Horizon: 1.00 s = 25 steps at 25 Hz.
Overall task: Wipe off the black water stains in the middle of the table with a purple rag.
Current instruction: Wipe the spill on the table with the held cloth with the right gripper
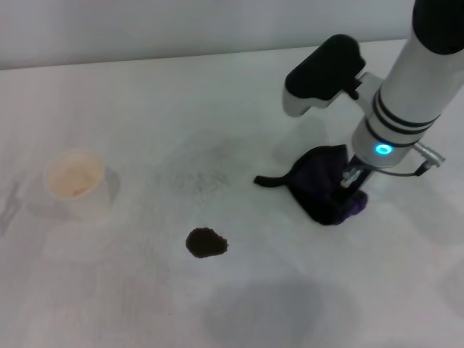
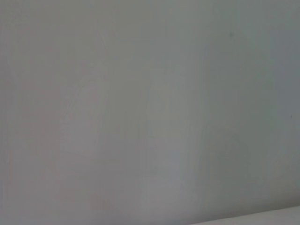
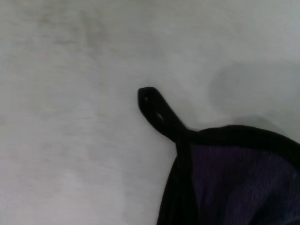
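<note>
— Where was the right arm?

— Reaching down steeply from the upper right, its right gripper buried in the purple rag — whether it was clenched I could not tell.

— And the rag?

— Bunched on the table, strap tail pointing left, well apart from the black water stain. A paper cup stood far left.

— The left arm?

— Out of sight.

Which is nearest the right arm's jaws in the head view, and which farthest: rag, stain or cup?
1. Rag: right at the right gripper, bunched on the table's right side.
2. Stain: mid-table, to the left.
3. Cup: far left.
</note>
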Tool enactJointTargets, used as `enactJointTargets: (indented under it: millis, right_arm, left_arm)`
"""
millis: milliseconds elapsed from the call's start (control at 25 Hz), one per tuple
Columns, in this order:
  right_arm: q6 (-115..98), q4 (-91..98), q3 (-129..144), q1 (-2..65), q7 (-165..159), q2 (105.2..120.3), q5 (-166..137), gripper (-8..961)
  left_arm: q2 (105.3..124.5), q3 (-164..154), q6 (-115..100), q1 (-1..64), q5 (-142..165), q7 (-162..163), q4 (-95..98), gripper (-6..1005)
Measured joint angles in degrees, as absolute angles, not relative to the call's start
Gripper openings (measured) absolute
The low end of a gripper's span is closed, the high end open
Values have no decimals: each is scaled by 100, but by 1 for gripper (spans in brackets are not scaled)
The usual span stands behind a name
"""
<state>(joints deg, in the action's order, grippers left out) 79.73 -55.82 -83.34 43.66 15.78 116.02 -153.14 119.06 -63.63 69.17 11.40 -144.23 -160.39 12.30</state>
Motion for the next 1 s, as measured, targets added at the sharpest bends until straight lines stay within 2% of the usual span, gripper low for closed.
enactJointTargets:
  millis: [600,1000]
  right_arm:
    - [7297,-5949,-6719,4731,1520,11617,-13672,124]
    - [6303,-5565,-5117,5574,1402,11619,-12065,124]
  left_arm:
    - [11891,-6364,7135,1137,-14268,-16040,1254,877]
    - [11891,-6364,7138,1142,-14211,-16040,1251,876]
